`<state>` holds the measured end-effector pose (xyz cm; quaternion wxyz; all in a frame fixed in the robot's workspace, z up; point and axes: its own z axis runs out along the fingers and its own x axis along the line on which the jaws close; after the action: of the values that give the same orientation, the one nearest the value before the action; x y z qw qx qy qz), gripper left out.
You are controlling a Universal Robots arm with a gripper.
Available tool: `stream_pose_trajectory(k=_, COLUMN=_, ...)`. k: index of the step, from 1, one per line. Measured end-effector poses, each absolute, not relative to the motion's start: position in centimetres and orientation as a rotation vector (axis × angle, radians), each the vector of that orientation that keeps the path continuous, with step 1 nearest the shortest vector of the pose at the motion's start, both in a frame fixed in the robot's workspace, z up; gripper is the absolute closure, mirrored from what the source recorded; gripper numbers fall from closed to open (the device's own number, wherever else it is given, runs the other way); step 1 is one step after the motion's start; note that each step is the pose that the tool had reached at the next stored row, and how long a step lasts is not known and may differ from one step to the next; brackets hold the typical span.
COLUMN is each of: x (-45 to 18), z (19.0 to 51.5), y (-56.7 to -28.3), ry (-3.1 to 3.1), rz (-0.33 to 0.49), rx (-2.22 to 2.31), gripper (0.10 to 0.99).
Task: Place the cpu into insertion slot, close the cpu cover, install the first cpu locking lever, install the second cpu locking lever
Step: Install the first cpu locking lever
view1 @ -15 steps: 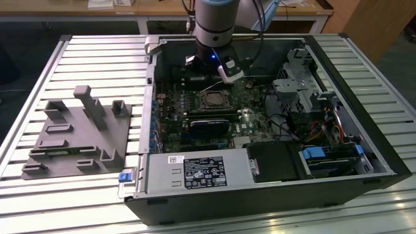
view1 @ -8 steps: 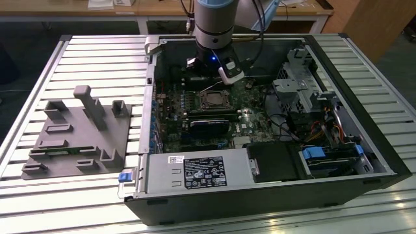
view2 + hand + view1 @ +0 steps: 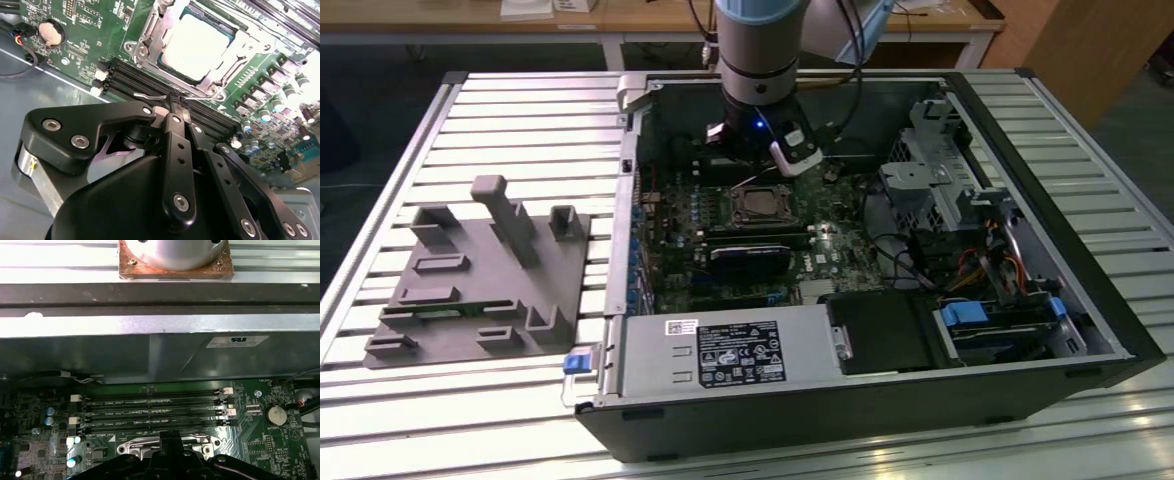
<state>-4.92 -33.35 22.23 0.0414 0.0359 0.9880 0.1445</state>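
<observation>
In the exterior view the arm stood over the open computer case [image 3: 720,425] on the table [image 3: 520,110], a little above the middle of the frame, with the insertion slot [image 3: 757,205] directly below it. In the second wrist view the cpu [image 3: 197,45] lay seated in the slot and the cpu cover [image 3: 147,32] was down around it, so these two steps looked done. The claw [image 3: 174,102] was closed almost fully. It pinched what seemed to be a thin wire locking lever [image 3: 147,96] beside the memory slots [image 3: 135,75]; whether this was the first or the second lever I cannot tell. The step in hand, I judge, was installing a lever. That calls for pressing the wire down and then sideways under its catch, with a firm grip, because such a springy wire may slip out.
</observation>
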Motion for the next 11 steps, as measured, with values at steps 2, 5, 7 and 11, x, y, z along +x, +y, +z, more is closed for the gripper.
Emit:
stream_pose_trajectory(k=2, x=-4.87, z=22.10, y=-33.34, ry=3.018, rz=0.444, rx=0.109, gripper=0.980)
stream_pose_trajectory(k=5, x=-4.66, z=21.90, y=-33.34, ry=3.014, rz=0.444, rx=0.107, gripper=0.980)
stream_pose_trajectory(k=7, x=-4.46, z=21.78, y=-33.34, ry=3.014, rz=0.444, rx=0.107, gripper=0.980)
stream_pose_trajectory(k=11, x=-4.35, z=21.59, y=-33.34, ry=3.011, rz=0.444, rx=0.107, gripper=0.980)
